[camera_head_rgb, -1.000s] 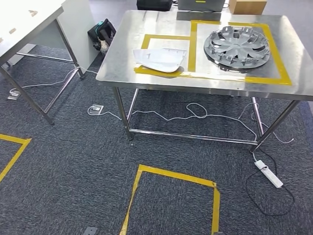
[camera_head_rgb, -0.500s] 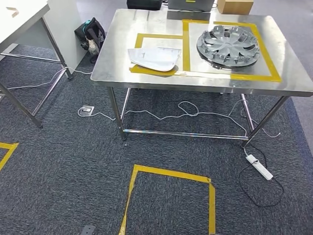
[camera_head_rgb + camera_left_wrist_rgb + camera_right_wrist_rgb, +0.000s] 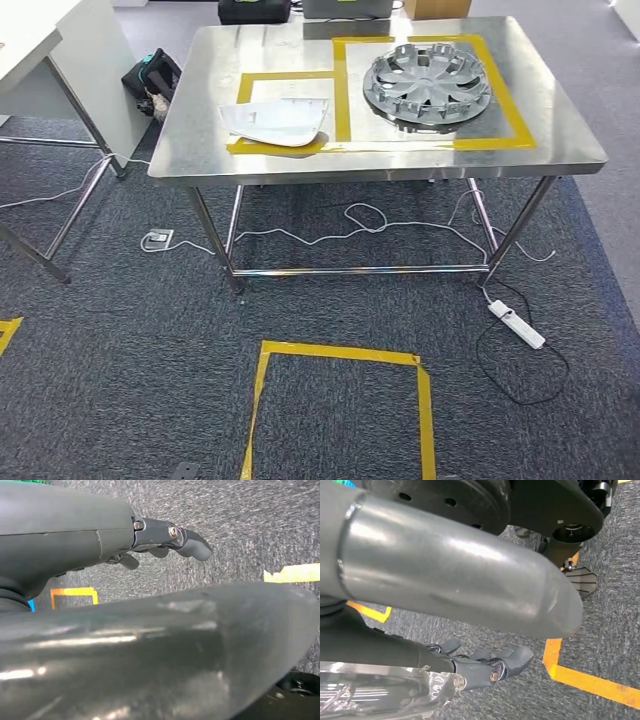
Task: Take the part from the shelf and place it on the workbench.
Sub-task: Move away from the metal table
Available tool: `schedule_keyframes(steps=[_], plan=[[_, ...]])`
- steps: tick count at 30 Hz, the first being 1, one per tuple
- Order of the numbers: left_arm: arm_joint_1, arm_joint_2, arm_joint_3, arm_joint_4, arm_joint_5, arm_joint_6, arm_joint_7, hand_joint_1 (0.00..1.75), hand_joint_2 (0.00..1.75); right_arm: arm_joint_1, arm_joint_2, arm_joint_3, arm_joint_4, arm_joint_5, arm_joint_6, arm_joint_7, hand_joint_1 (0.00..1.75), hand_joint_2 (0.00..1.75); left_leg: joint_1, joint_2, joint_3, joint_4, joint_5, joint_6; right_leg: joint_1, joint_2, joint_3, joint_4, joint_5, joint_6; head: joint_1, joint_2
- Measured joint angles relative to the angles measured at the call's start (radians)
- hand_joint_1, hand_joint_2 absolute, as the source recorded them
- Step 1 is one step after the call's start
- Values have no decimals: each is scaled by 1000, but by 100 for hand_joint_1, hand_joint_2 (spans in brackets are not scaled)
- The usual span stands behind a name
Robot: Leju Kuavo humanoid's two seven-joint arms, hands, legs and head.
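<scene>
On the steel workbench (image 3: 189, 150) ahead of you, a white curved part (image 3: 273, 120) lies in the smaller yellow-taped box (image 3: 340, 95), with a grey wheel cover (image 3: 426, 83) in the larger box beside it. Your left hand (image 3: 166, 537) hangs over the carpet, fingers loosely spread and holding nothing. Your right hand (image 3: 486, 665) hangs likewise, open and empty.

Dark grey carpet (image 3: 136, 350) marked with yellow tape (image 3: 340, 352); steel workbench (image 3: 189, 150), possibly another table (image 3: 30, 50) beside.
</scene>
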Motion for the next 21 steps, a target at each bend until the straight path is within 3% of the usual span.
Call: schedule_keyframes(steps=[1,3,4,6,8,9,11,13,14,15,16,18,19,21], plan=[[0,0,0,0,0,0,0,0,0,0,0,0,0,0,0,0,0,0,3,-11,34,-73,38,0,-1,7,1,0,0,3,0,0],[-2,-1,0,0,-1,-1,0,0,0,-2,0,0,0,0,1,0,0,0,7,-35,87,-189,76,3,2,21,-3,4,0,13,-1,0],[-2,-1,0,0,-2,-1,0,0,0,-3,0,0,0,0,1,0,0,0,7,-43,96,-211,78,6,3,26,-7,4,1,19,-1,0],[-2,-2,1,0,-3,-3,0,0,0,-1,0,0,0,0,2,0,0,0,6,-38,95,-217,78,18,1,36,-12,-1,5,32,-1,0],[-3,-1,1,0,-6,-3,0,0,0,3,0,0,0,0,2,0,0,0,7,-27,96,-221,82,32,0,20,-26,20,-11,41,3,0],[-3,-1,1,0,-7,-4,0,0,0,3,0,0,0,0,3,0,0,0,8,-21,97,-223,83,38,0,5,-45,61,-35,45,6,0],[-2,-1,1,0,-9,-4,0,0,0,0,0,0,0,0,4,0,0,0,5,-8,97,-222,81,45,1,-20,-105,193,-101,50,12,0],[0,-1,1,0,-9,-5,0,0,0,0,1,0,0,0,5,0,0,0,1,6,97,-222,80,47,0,-27,-147,286,-131,52,11,0],[0,-1,1,0,-10,-6,0,0,0,1,1,0,0,1,5,0,0,0,0,11,98,-222,79,47,0,-27,-143,280,-118,51,11,0],[-1,-1,2,0,-10,-6,0,0,0,2,0,0,0,1,5,0,0,0,0,14,100,-222,78,46,0,-30,-118,234,-88,50,11,0],[-2,-1,2,0,-10,-7,0,0,0,2,0,0,0,1,4,0,0,0,0,17,103,-222,77,44,1,-39,-79,162,-54,48,12,0],[-2,-1,2,0,-10,-8,0,0,0,-3,0,0,0,1,4,0,0,0,-6,24,106,-219,72,36,4,-62,-15,40,-15,41,11,0],[-2,-1,2,0,-10,-8,0,0,0,-5,0,0,0,1,4,0,0,0,-8,27,107,-218,71,31,6,-68,-1,13,-11,37,11,0],[-2,0,2,0,-10,-8,0,0,0,-6,0,0,0,1,4,0,0,0,-9,36,107,-220,73,22,9,-60,-1,9,-11,26,10,0]])
